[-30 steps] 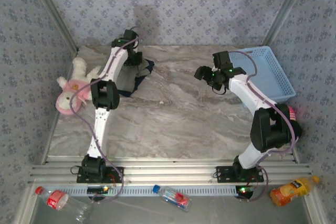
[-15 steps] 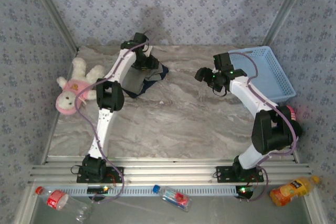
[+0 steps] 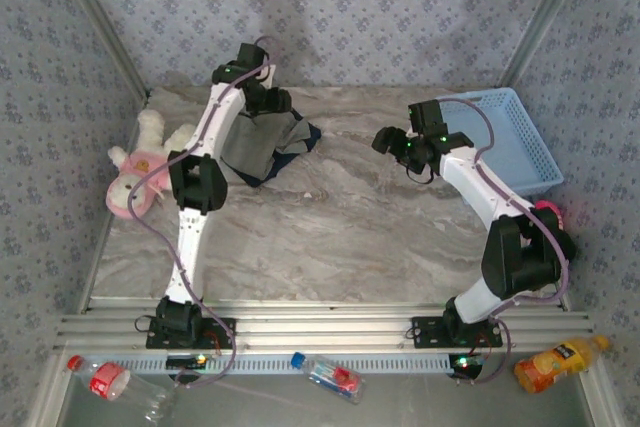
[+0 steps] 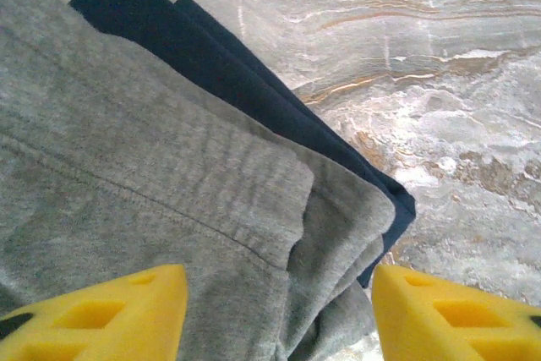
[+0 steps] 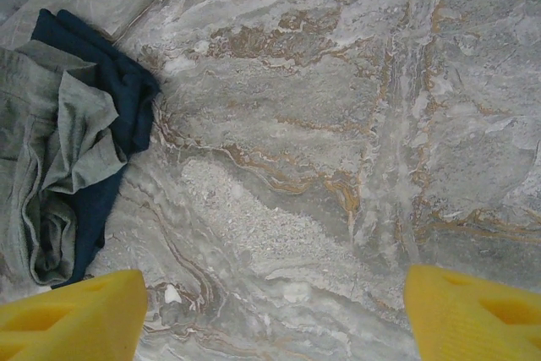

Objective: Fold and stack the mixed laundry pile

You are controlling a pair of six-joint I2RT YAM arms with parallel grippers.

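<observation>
The mixed laundry pile lies at the back left of the marble table. An olive-grey garment [image 3: 252,145] is spread wrinkled over a dark navy one [image 3: 303,137], whose edge pokes out on the right. In the left wrist view the olive-grey cloth [image 4: 144,175] covers the navy cloth [image 4: 220,69]. My left gripper [image 3: 268,101] [image 4: 279,319] hovers over the pile's far edge, open, its yellow fingertips [image 4: 110,310] apart with nothing gripped. My right gripper [image 3: 384,139] [image 5: 275,319] hangs open over bare marble at mid-table. From there both garments [image 5: 68,133] show at the left.
A pink-and-cream plush toy [image 3: 138,165] lies at the left table edge, beside the left arm. A light blue mesh basket [image 3: 512,137] stands at the back right. Bottles [image 3: 330,375] lie below the near rail. The walls stand close behind the pile.
The left gripper has opened and let go of the olive-grey garment, which now lies spread over the navy one. The left wrist swung right, then back toward the rear wall. The right arm barely moved.
</observation>
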